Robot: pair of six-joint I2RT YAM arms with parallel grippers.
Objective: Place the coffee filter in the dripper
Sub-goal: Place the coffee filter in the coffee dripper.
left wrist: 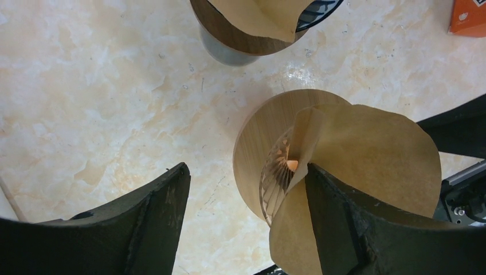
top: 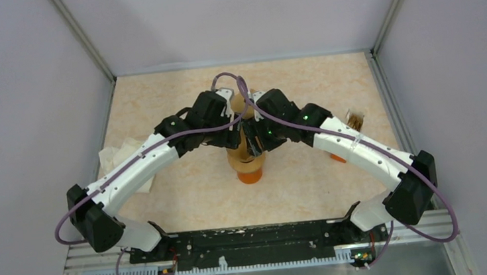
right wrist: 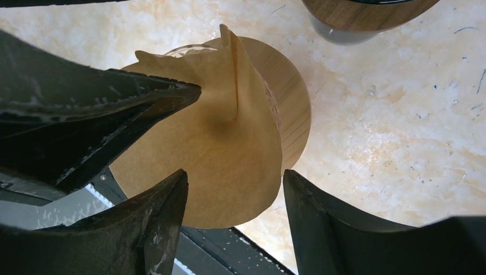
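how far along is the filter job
Done: the coffee filter is on the dripper. In hand: left gripper and right gripper hang open over it, gripping nothing. To do: the paper looks folded and lopsided, not seated in the ribbed cone, so it likely needs pressing down.

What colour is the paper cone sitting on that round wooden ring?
Plain light tan-brown, no print: the paper coffee filter. The right wrist view shows it best.

Filter [right wrist: 229, 149] on dripper [right wrist: 293, 106], btw. R pincer [right wrist: 235, 175]
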